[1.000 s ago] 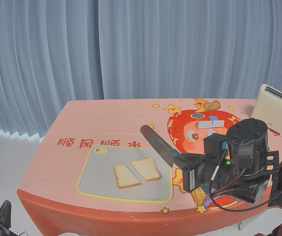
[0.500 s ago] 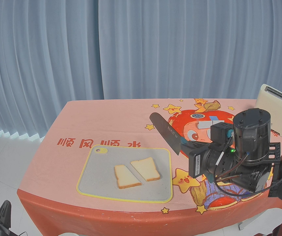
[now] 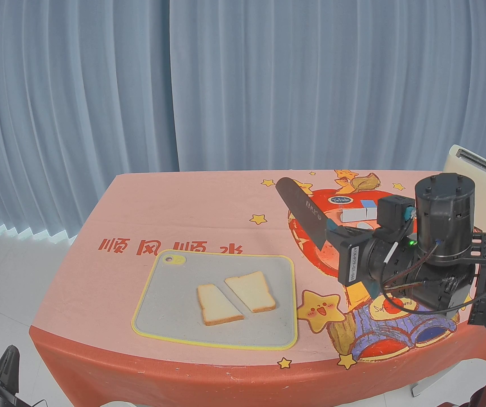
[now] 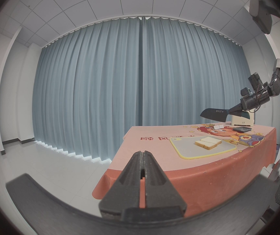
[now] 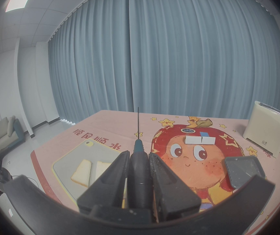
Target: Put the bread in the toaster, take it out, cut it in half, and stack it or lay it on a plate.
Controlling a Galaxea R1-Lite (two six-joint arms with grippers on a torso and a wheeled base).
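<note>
Two bread halves (image 3: 218,304) (image 3: 250,291) lie side by side on a grey cutting board (image 3: 164,306) with a yellow rim. My right gripper (image 3: 339,238) is shut on the handle of a dark knife (image 3: 305,213). It holds the knife in the air over the table, right of the board, with the blade pointing back-left. In the right wrist view the knife (image 5: 139,170) sits between the fingers, edge-on. The cream toaster (image 3: 483,176) stands at the table's far right. A dark square plate (image 5: 244,170) lies near it. My left gripper (image 4: 142,177) is shut, low and off the table's left side.
Small white and blue blocks (image 3: 359,213) lie on the cartoon print in the right half of the pink tablecloth (image 3: 169,210). The table's front edge curves close below the board. A curtain hangs behind the table.
My right gripper has carried the knife up and to the right, away from the cutting board. The bread halves and the left gripper have stayed put.
</note>
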